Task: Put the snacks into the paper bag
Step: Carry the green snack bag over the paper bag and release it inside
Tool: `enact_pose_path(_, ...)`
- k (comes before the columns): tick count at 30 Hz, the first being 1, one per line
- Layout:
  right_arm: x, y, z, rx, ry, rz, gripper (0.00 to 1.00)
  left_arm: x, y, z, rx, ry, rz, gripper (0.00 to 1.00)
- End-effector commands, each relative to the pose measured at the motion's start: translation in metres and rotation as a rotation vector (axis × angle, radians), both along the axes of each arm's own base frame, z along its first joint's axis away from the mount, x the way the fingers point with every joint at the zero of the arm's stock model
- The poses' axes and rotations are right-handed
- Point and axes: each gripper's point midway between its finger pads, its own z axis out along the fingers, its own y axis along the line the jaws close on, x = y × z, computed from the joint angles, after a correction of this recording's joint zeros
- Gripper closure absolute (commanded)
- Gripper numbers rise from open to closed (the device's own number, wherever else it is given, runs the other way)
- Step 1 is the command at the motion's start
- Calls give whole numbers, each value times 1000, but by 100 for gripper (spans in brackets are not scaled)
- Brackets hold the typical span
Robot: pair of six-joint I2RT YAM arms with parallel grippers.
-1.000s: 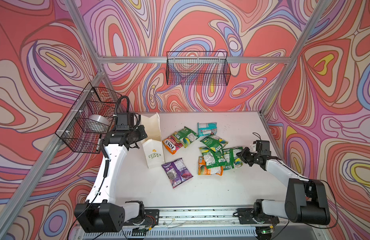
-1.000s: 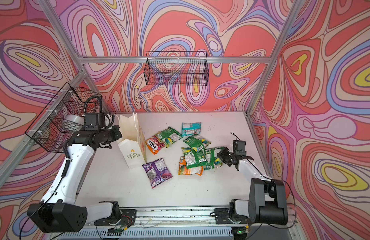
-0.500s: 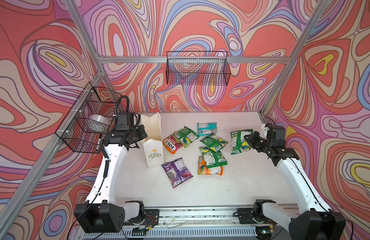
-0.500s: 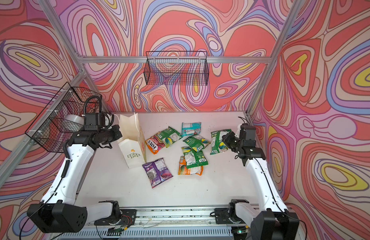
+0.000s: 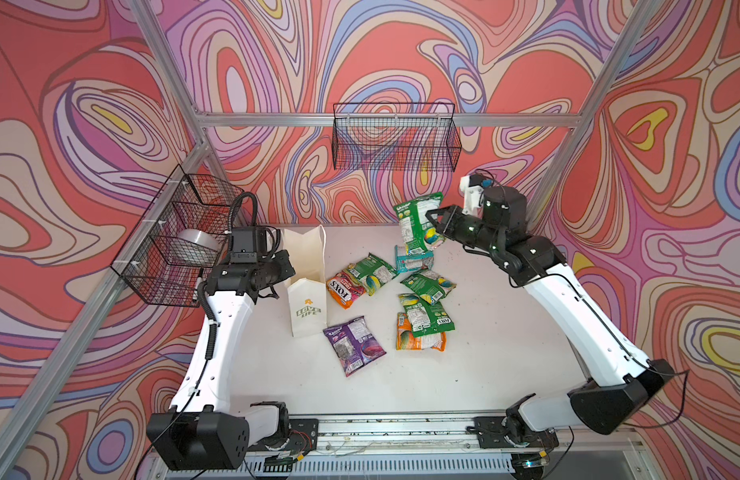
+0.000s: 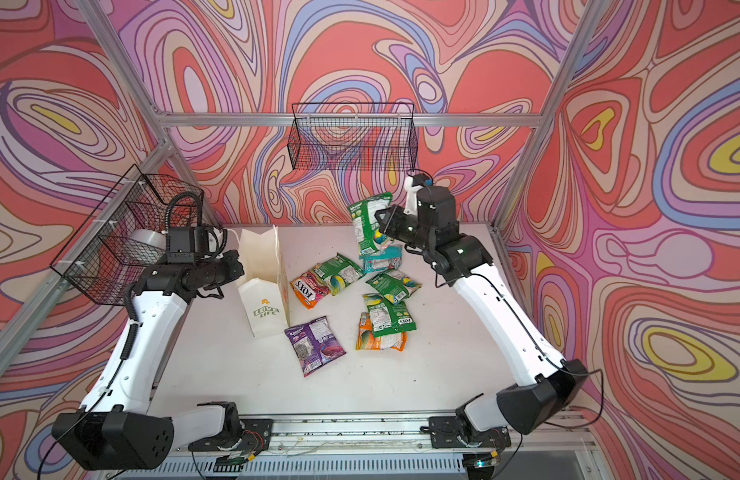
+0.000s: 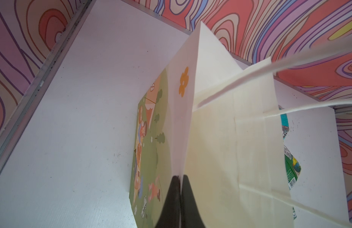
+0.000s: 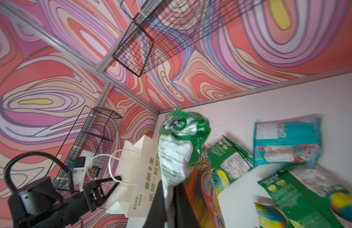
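The white paper bag (image 5: 306,299) (image 6: 263,305) stands open at the table's left. My left gripper (image 5: 288,268) (image 7: 180,178) is shut on its rim, holding the wall (image 7: 220,138) upright. My right gripper (image 5: 434,220) (image 8: 171,190) is shut on a green packet (image 5: 418,224) (image 6: 366,226) (image 8: 181,146), which hangs high over the back of the table, right of the bag. The other snacks lie loose on the table: an orange packet (image 5: 343,289), a teal one (image 5: 414,259), green ones (image 5: 372,274) (image 5: 428,284) (image 5: 426,318) and a purple one (image 5: 354,345).
A black wire basket (image 5: 395,137) hangs on the back wall, just above the lifted packet. Another basket (image 5: 177,237) on the left wall holds a silver roll (image 5: 196,243). Aluminium frame posts edge the white table (image 5: 505,332).
My right gripper has lifted the green packet off the table and carried it up and leftwards towards the back. The left gripper and the bag have not moved.
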Motion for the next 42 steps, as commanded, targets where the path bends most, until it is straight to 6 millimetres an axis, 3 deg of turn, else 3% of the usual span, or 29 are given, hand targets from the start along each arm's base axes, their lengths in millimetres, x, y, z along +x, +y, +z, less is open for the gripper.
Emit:
enact_pose_path(1, -5, 42, 46, 29, -137, 85, 100, 3, 0, 0, -10, -14, 2, 100)
enact_pose_path(5, -11, 90, 66, 58, -186, 186, 100, 4, -2, 0, -20, -17, -5, 100)
enact_pose_path(12, -22, 166, 70, 102, -206, 320, 100, 1, -1, 6, -20, -36, 2, 100)
enact_pose_path(15, -27, 193, 64, 119, -201, 357, 100, 0, 0, 8, -20, -44, 10, 100)
enact_pose_path(21, -25, 230, 30, 102, -146, 375, 100, -1, 0, 9, -28, -47, 17, 100)
enact_pose_path(25, -19, 243, -2, 64, -90, 355, 100, -1, -1, 11, -38, -56, 20, 100)
enact_pose_path(30, -5, 241, -36, -2, -35, 279, 100, -3, 1, 14, -38, -66, 28, 100)
enact_pose_path(35, 1, 235, -59, -67, -11, 223, 100, -4, 1, 15, -39, -73, 32, 100)
enact_pose_path(42, 0, 243, -93, -144, 48, 204, 100, -1, -4, 14, -66, -75, 9, 100)
